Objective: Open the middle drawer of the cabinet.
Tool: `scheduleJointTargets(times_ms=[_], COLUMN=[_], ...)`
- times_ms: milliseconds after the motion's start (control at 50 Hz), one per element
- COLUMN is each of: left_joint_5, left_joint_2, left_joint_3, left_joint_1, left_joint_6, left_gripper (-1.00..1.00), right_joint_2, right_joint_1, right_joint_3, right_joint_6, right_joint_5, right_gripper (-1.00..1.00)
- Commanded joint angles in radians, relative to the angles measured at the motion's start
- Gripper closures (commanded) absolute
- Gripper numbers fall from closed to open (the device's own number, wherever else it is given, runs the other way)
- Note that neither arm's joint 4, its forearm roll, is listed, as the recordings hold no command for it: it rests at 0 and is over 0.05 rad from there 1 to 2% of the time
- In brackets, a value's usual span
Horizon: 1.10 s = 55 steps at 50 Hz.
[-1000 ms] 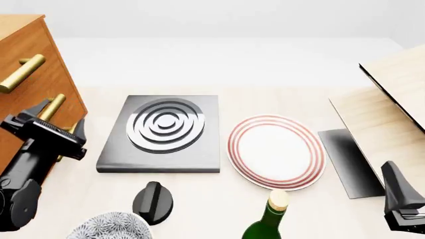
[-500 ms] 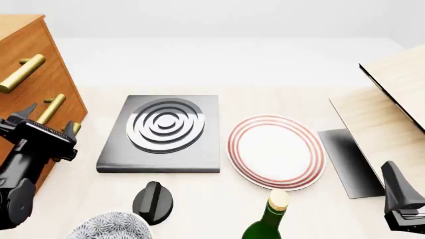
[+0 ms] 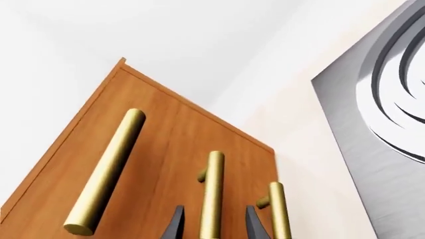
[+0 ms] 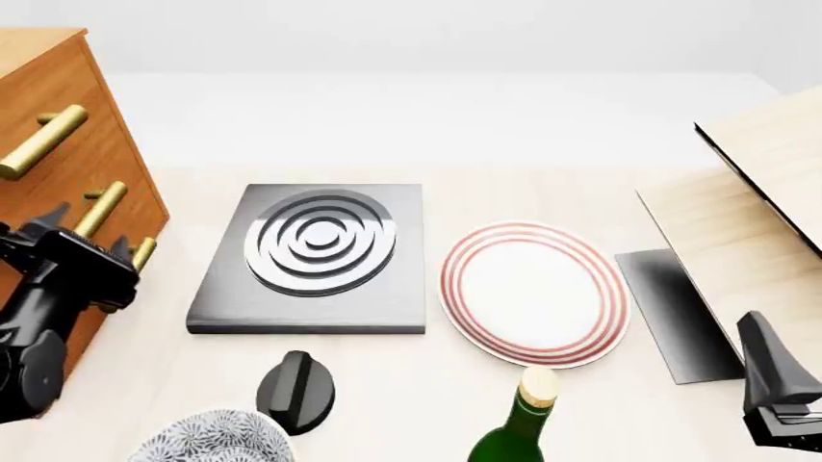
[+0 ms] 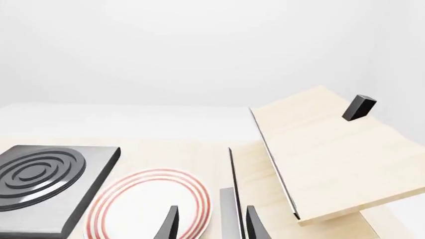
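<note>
The orange-brown cabinet [image 4: 80,115] stands at the far left, and three brass bar handles show on its front. The middle drawer's handle [image 4: 100,210] lies between the top handle [image 4: 41,142] and the bottom handle [image 4: 141,252]. My left gripper [image 4: 80,236] is at the middle handle. In the left wrist view the cabinet [image 3: 166,134] takes up the middle of the frame and the middle handle [image 3: 212,194] runs between my open fingers [image 3: 174,225], with a gap on each side. My right gripper [image 4: 771,385] is low at the right edge, open and empty [image 5: 211,224].
A dark slab with silver rings [image 4: 315,255] lies right of the cabinet, with a red-rimmed plate [image 4: 533,294] beside it. A green bottle [image 4: 521,423], a black knob [image 4: 295,390] and a patterned bowl [image 4: 212,438] are near the front. Pale wooden boards [image 4: 745,221] stand at the right.
My left gripper has moved left towards the cabinet, and its fingers now sit on either side of the middle handle. The right arm has not moved.
</note>
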Motion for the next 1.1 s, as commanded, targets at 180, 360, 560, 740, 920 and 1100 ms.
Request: scheduleJointTargets(times_ms=[180, 360, 560, 740, 920, 1100], left_joint_5=[-0.024, -0.024, -0.024, -0.024, -0.024, -0.024], left_joint_2=[0.12, 0.131, 0.116, 0.103, 0.081, 0.107], left_joint_3=[-0.083, -0.083, -0.07, -0.078, -0.098, -0.117], left_joint_1=[0.059, 0.068, 0.037, 0.026, 0.011, 0.009], left_joint_6=[0.093, 0.093, 0.117, 0.19, 0.334, 0.371], left_gripper=[-1.0, -1.0, 1.0, 1.0, 1.0, 1.0], right_joint_2=[-0.001, -0.001, -0.001, -0.001, -0.001, -0.001], right_joint_1=[0.002, 0.002, 0.002, 0.002, 0.002, 0.002], right_joint_3=[0.002, 0.002, 0.002, 0.002, 0.002, 0.002], right_joint_6=[0.005, 0.006, 0.006, 0.006, 0.005, 0.005], right_joint_5=[0.002, 0.002, 0.002, 0.002, 0.002, 0.002], right_gripper=[-1.0, -1.0, -1.0, -1.0, -1.0, -1.0])
